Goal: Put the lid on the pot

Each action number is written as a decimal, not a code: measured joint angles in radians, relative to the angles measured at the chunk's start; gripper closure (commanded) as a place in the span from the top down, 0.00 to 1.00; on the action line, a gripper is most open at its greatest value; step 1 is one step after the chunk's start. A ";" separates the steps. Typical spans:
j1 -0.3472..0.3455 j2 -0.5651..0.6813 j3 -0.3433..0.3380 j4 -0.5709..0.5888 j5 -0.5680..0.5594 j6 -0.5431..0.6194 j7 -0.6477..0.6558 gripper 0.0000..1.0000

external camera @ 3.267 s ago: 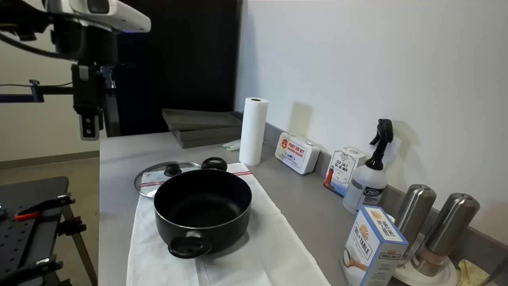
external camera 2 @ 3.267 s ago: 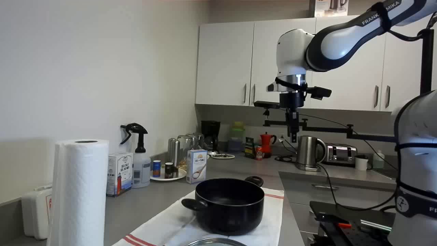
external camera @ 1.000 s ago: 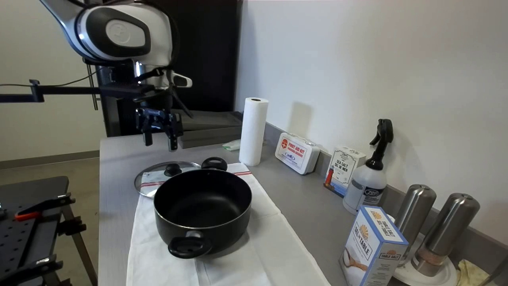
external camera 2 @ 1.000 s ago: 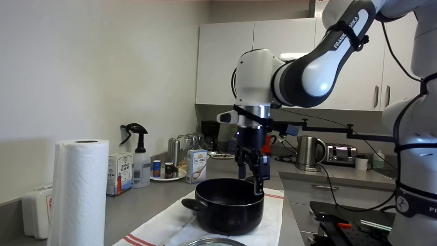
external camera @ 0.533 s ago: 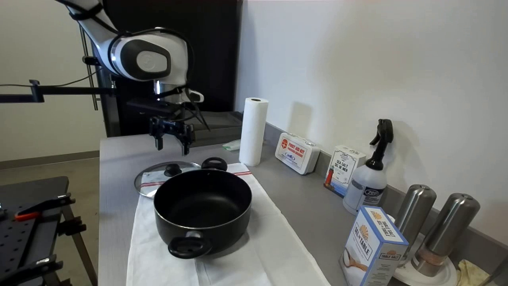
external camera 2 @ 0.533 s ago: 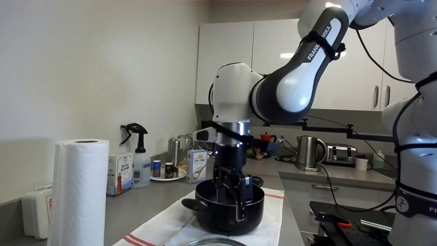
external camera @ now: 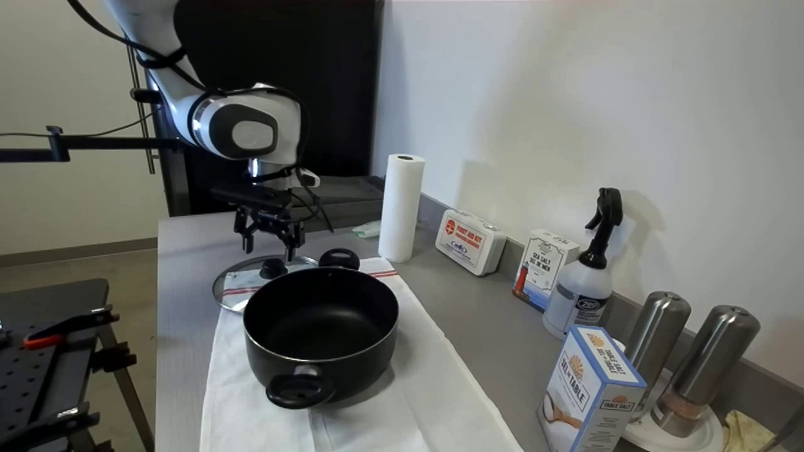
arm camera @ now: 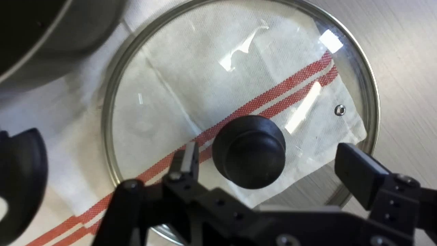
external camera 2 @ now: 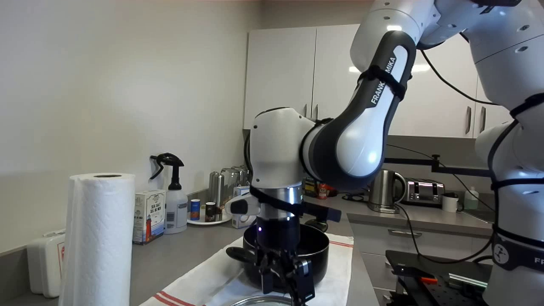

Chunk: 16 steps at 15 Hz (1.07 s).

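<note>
While the gripper point(arm camera: 269, 162) is hanging spread wide, gripping nothing, the knob point(arm camera: 251, 153) is showing between its fingers in wrist view; the lid point(arm camera: 235, 92) is filling mid-frame, its rim running just beside the pot point(arm camera: 65, 48) upper left, counter point(arm camera: 406, 68) showing upper right.

Claw point(arm camera: 269, 162): mostly matt black. Lid point(arm camera: 235, 102) under it: clear glossy glass, edged in shiny metal; its knob point(arm camera: 251, 152), under the claw too: smooth black, plastic-looking, soft sheen. Pot point(external camera: 361, 371) beside the claw: smooth dark satin coating, thin metal-looking edge. Towel point(external camera: 433, 389) below: matt woven cloth. Counter point(arm camera: 406, 75) below: brushed-looking, material unclear. Paper roll point(external camera: 402, 207) apart from claw: matt, faintly textured. Spray bottle point(external camera: 578, 295) farther out: smooth plastic.
</note>
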 measured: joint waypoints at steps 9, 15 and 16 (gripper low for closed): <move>-0.003 0.089 0.018 0.031 -0.022 0.036 -0.038 0.73; -0.017 0.097 0.020 0.049 -0.033 0.050 -0.058 0.28; -0.020 0.096 0.023 0.050 -0.033 0.050 -0.061 0.26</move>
